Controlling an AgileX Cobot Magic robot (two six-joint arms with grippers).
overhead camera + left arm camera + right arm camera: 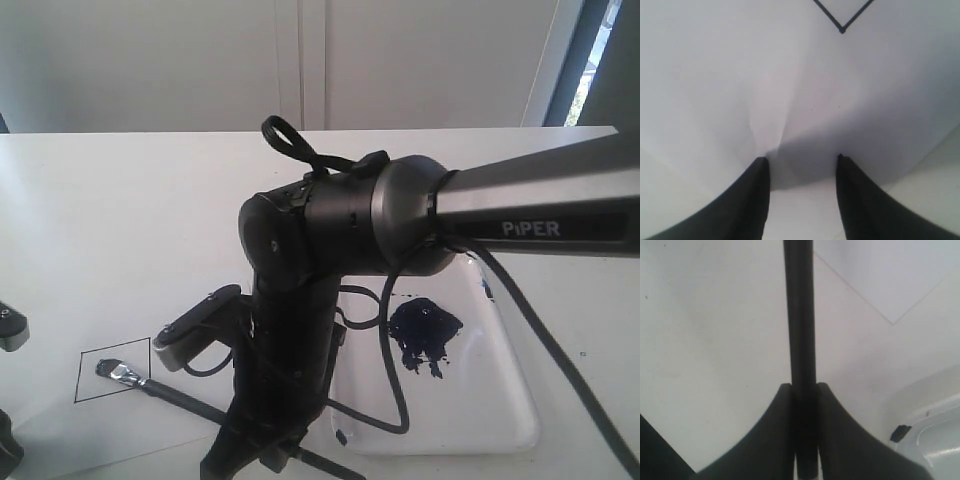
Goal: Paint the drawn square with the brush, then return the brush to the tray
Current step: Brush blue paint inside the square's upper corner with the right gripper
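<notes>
The right hand (801, 390) is closed on the brush (800, 315), with the black handle pinched between both fingers and running straight out ahead of them. Its arm reaches across the middle of the table (120, 200). The bristles (107, 370) lie inside the drawn square (122, 352), to the left of the hand. The tray (480, 400), with its blue paint blotch (425, 335), sits just right of that arm. The left hand (802, 159) stands open over the paper (740, 75), near one corner of the square.

Parted jaws over paper (740, 75); drawn square (842, 29) corner near.
</notes>
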